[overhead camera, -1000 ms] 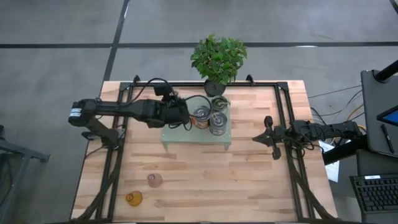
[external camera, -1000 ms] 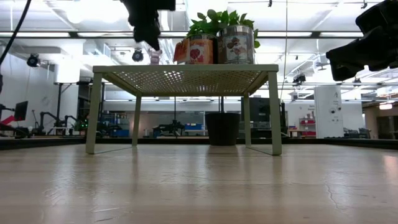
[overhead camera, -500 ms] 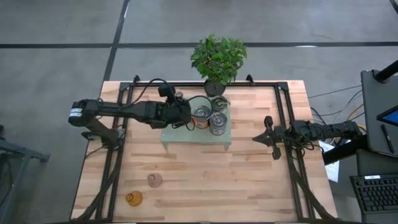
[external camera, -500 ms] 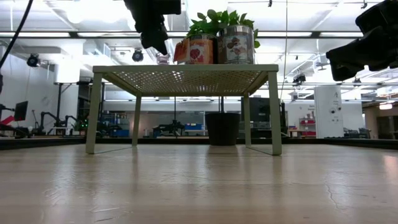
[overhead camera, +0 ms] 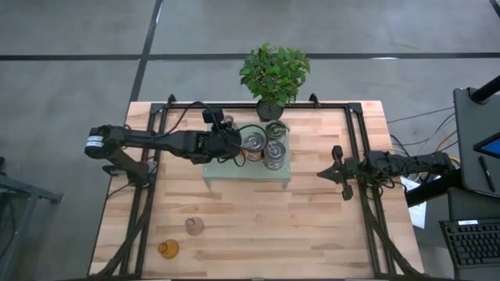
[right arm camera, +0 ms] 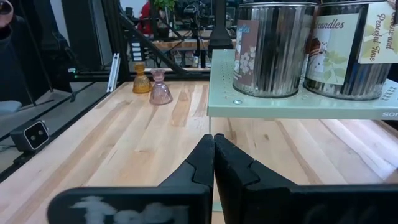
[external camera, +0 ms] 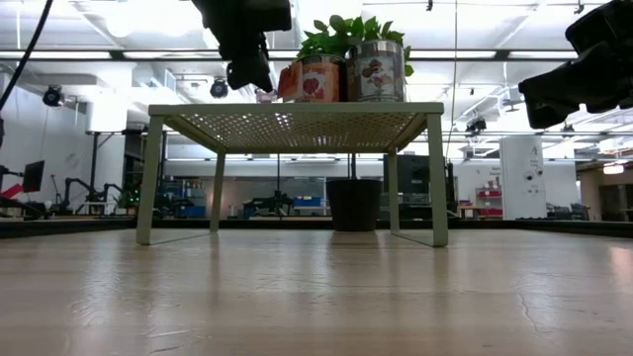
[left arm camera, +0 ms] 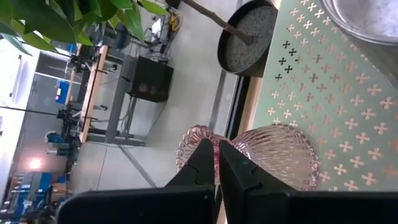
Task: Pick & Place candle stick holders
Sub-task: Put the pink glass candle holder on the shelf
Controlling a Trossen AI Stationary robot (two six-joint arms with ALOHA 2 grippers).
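Left wrist view: I have left hand [left arm camera: 216,163] clamped on rim of pink glass holder [left arm camera: 273,155], resting on green perforated stand [left arm camera: 348,81]. Glass likely light, brittle, slippery; rim hold suits. Right hand [right arm camera: 213,152] fingers together, idle over table [overhead camera: 312,226] edge.

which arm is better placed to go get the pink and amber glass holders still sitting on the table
Left, probably. Both the pink holder and amber holder sit on the left arm's side. The left gripper still pinches a pink glass holder at the green stand; the right gripper waits opposite.
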